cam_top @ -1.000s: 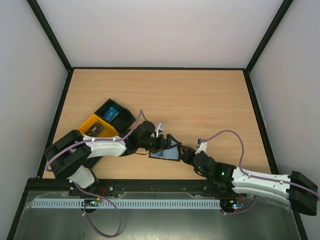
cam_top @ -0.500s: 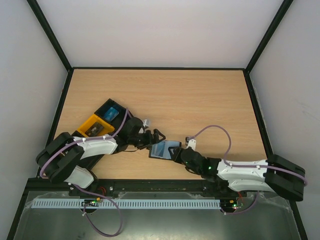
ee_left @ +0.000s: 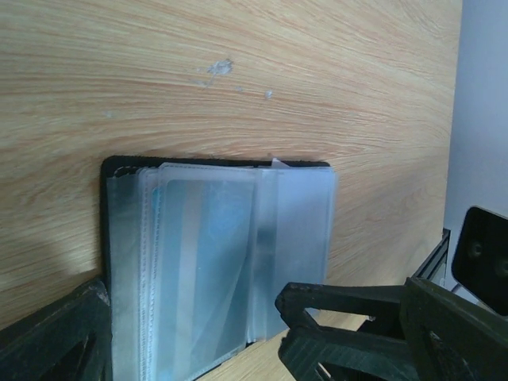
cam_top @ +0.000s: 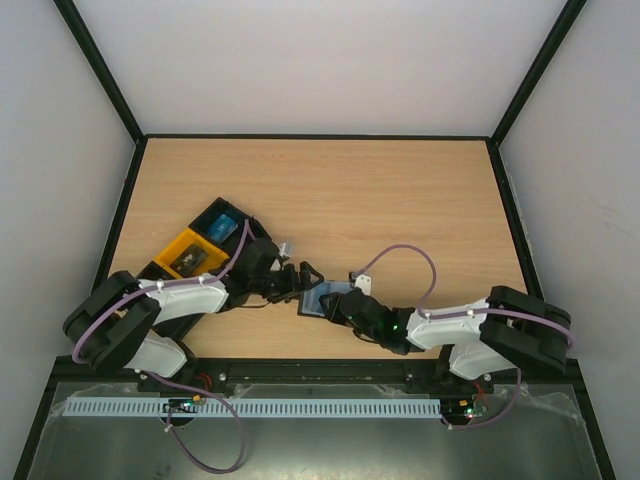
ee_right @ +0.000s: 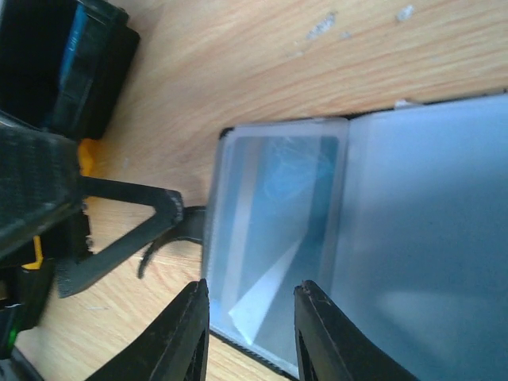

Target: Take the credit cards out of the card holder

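The black card holder (cam_top: 325, 298) lies open on the table, its grey-blue translucent pockets facing up. A blue card shows inside a pocket in the left wrist view (ee_left: 208, 262) and in the right wrist view (ee_right: 282, 198). My left gripper (cam_top: 303, 276) is open at the holder's left edge, its fingers (ee_left: 333, 305) straddling the holder (ee_left: 127, 238) without closing on it. My right gripper (cam_top: 345, 306) is open, its fingers (ee_right: 186, 325) just above the pocket that holds the blue card (ee_right: 262, 270). No red card is in view.
Black-and-orange open trays (cam_top: 190, 250) stand left of the holder, behind my left arm. A flat blue item (cam_top: 225, 227) lies in the black tray, which also shows in the right wrist view (ee_right: 71, 71). The table's near edge is just below both grippers.
My right gripper has moved left onto the holder. My left gripper has drawn back to the left, to the holder's edge. The holder has stayed about where it was.
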`<act>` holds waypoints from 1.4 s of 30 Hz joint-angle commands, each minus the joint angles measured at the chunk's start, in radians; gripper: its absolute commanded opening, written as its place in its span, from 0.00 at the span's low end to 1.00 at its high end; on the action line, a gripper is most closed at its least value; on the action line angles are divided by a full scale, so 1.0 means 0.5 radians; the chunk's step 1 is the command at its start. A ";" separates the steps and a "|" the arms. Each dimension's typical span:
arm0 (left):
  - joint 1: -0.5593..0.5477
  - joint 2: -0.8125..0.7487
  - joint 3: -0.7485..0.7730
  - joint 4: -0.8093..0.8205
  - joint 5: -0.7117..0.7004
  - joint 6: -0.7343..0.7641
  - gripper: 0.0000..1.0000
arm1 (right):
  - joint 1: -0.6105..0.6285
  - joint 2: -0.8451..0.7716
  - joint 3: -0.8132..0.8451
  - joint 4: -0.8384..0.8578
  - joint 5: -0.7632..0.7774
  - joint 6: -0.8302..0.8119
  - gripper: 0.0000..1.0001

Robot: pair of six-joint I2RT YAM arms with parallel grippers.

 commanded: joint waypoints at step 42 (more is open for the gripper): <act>0.010 0.039 0.020 0.236 0.177 0.064 1.00 | -0.002 0.345 -0.124 0.076 0.090 -0.109 0.02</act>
